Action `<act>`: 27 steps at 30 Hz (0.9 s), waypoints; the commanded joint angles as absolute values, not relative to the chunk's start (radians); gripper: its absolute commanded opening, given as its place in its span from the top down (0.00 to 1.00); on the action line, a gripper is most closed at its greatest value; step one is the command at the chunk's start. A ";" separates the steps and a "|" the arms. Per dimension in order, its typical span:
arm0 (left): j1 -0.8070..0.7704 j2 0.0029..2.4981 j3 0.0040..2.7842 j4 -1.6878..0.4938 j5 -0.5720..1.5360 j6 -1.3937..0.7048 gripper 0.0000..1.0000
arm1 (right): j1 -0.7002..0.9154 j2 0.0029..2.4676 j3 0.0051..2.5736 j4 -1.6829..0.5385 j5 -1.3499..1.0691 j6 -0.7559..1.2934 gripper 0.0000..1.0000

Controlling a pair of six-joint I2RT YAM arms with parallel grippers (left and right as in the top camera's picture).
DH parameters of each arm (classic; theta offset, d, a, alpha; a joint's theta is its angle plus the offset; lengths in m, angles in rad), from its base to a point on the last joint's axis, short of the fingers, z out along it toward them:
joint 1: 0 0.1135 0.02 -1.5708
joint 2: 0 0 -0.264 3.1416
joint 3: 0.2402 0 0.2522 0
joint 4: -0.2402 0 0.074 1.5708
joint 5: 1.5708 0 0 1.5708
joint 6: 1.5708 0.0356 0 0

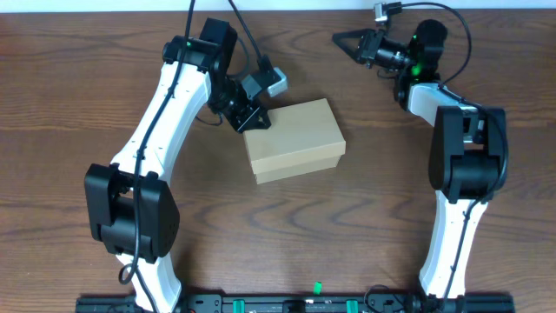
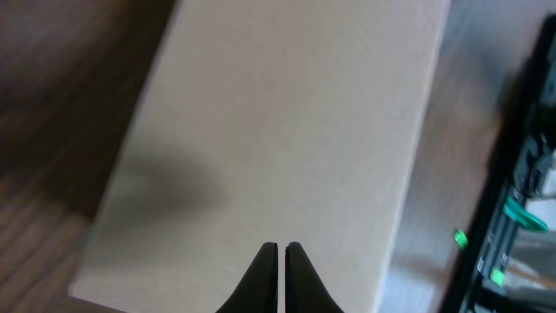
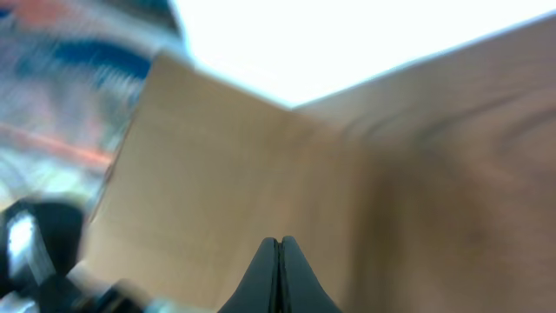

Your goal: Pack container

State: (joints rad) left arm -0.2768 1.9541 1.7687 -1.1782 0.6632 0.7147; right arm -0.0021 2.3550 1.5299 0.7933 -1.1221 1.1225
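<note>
The container [image 1: 295, 141] lies near the middle of the table [image 1: 69, 87], lid flap down, turned slightly askew to the table edges. The left gripper [image 1: 254, 120] sits at the container's far-left corner, its jaws pressed together with nothing between them. In the left wrist view the fingertips [image 2: 265, 261] point across the plain tan lid, which fills most of that view; whether they touch the cardboard cannot be determined. The right gripper [image 1: 339, 36] is at the far right of the table, well apart from the container, with its tip pointing left. It is also fully closed and empty. The table is dark brown wood grain. A black rail [image 1: 287, 304] with small green marks runs along the near edge, and a white strip [image 1: 304, 4] borders the far edge.
</note>
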 commanded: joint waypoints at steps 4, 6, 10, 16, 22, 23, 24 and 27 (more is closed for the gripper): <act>-0.276 1.932 1.781 -1.128 0.588 0.446 0.94 | -0.039 2.347 1.579 0.712 -0.782 0.889 0.99; -0.276 1.932 1.780 -1.139 0.588 0.411 0.94 | -0.052 2.347 1.616 0.668 -0.791 0.873 0.98; -0.290 1.932 1.780 -1.211 0.557 0.411 0.94 | -0.070 2.345 1.700 0.647 -0.879 0.859 0.99; -0.356 1.932 1.752 -1.334 0.460 0.426 0.94 | -0.068 2.282 1.815 0.643 -1.005 0.840 0.99; -0.405 1.933 1.668 -1.333 0.459 0.436 0.94 | -0.027 2.128 1.822 0.309 -1.059 0.558 0.98; -0.406 1.933 1.658 -1.333 0.459 0.440 0.94 | -0.017 2.094 1.822 0.194 -1.050 0.467 0.98; -0.406 1.933 1.650 -1.332 0.459 0.442 0.94 | -0.007 2.064 1.822 0.083 -1.029 0.375 0.99; -0.406 1.932 1.644 -1.327 0.460 0.441 0.94 | 0.019 1.974 1.822 -0.225 -0.871 0.125 0.99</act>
State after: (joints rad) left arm -0.4049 1.9526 1.6600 -1.3262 0.4774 0.4236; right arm -0.0051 2.0491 1.8160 -0.1322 -0.9802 0.4240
